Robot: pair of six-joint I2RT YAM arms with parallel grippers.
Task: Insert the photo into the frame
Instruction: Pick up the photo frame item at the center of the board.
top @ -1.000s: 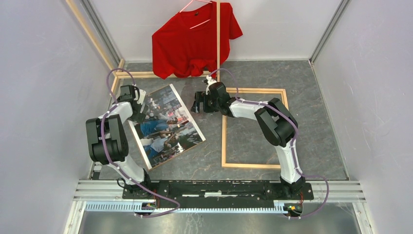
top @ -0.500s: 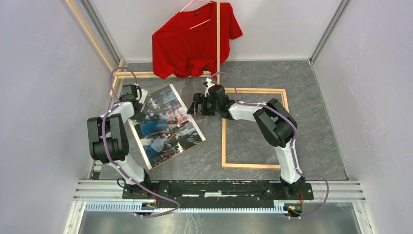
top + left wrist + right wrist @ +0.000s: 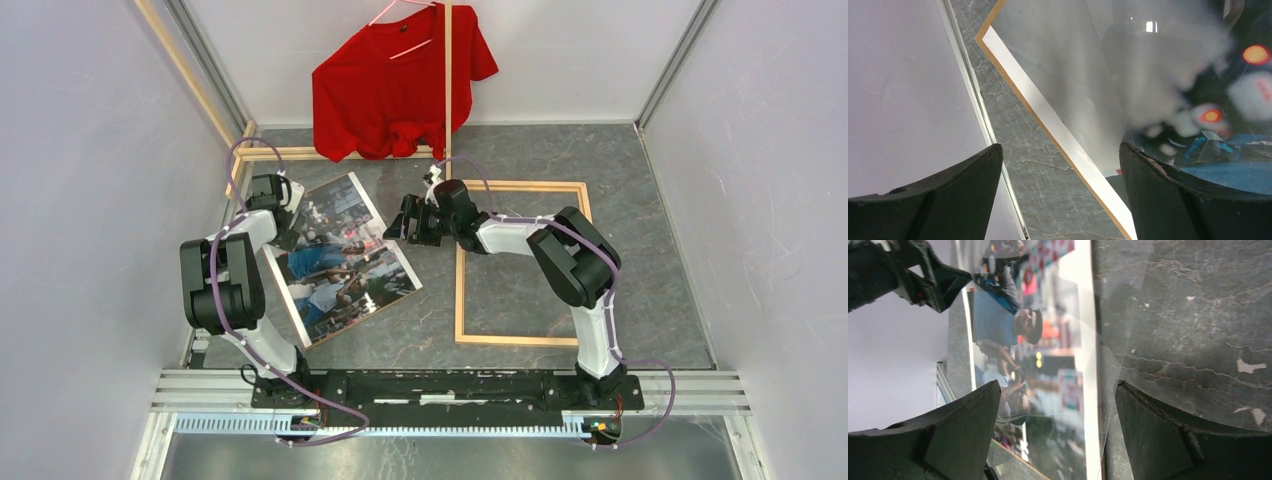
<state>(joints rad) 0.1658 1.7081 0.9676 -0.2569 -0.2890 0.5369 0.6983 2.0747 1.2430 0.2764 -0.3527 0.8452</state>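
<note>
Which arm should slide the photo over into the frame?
Probably right: the right gripper, open, hovers over the photo edge nearest the frame, which lies on that arm's side. The left gripper sits at the photo's opposite edge.

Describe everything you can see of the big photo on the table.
The photo is a large, glossy colour print of people in blue and red tones with a white border. It lies flat, face up and askew on the grey table, left of the frame and apart from it. The left gripper and right gripper hang over its edges, jaws open; contact is unclear.
</note>
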